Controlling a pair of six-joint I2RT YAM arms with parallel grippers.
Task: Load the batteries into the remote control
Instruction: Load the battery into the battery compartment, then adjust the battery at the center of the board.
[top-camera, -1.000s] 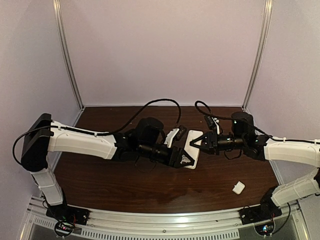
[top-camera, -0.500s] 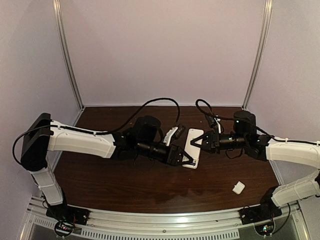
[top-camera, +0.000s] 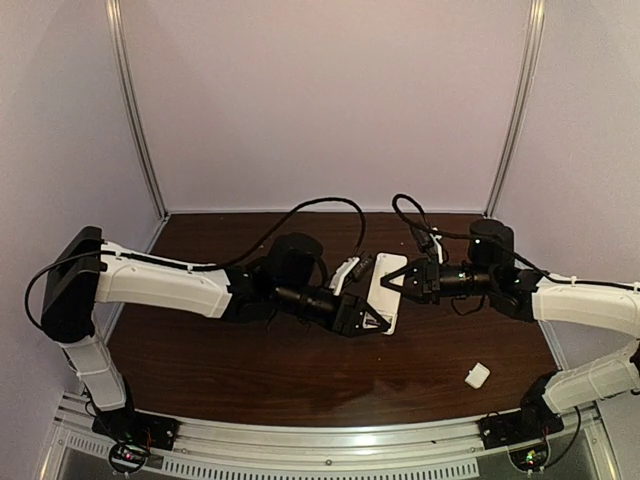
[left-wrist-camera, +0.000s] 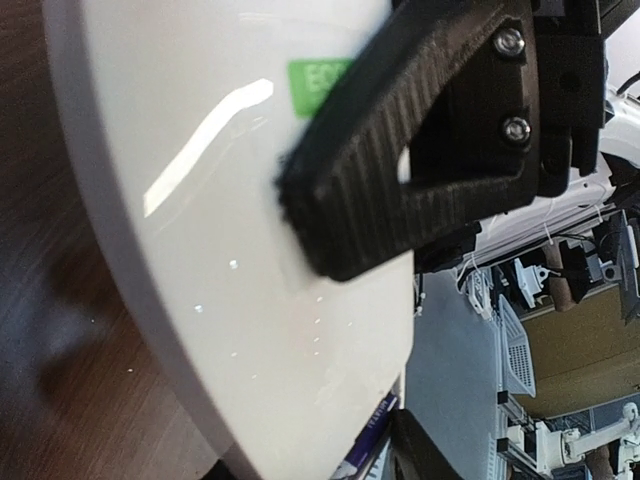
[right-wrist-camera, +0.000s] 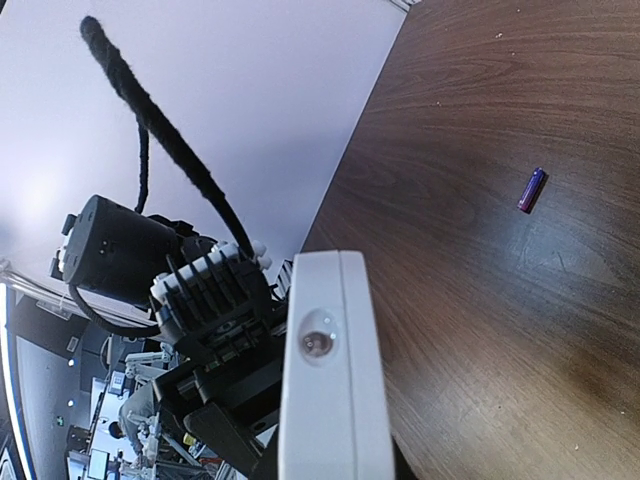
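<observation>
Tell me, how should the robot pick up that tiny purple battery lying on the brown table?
Grab the battery around its middle, coming straight down from above. It lies flat on the table, all alone, so nothing blocks the way. It is a little round stick, so squeeze its two long sides; pinched at the ends it would probably slip.

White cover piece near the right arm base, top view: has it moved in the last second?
No. The white cover piece lies in the same spot, just as far from the right arm's base and the table's front rail as before.
</observation>
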